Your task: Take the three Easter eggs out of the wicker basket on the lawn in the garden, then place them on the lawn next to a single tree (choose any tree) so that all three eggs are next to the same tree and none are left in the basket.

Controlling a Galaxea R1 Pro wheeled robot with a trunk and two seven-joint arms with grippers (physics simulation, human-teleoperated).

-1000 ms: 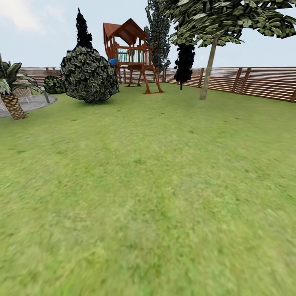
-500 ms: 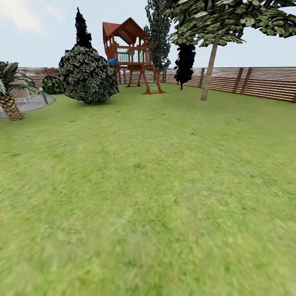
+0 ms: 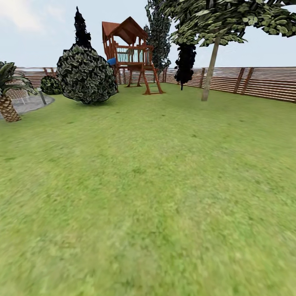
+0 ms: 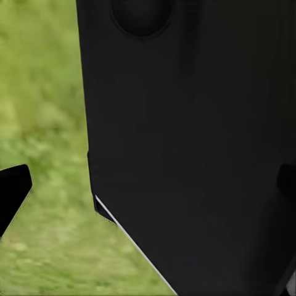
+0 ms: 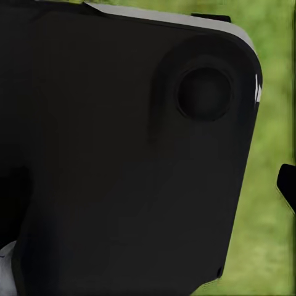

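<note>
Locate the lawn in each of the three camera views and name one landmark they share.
Head view: the lawn spreads from the near edge up to the wooden fence, with the pale-trunked tree standing on it at upper right.
Left wrist view: blurry grass beside a large black robot part.
Right wrist view: a grass strip beside a black robot part.
Shared landmark: the green grass itself.

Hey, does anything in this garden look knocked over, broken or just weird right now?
Nothing stands out. The lawn is plain grass, the pale-trunked tree leans a little but is whole, and the play tower, round bush, palm and slat fence all stand intact.
</note>
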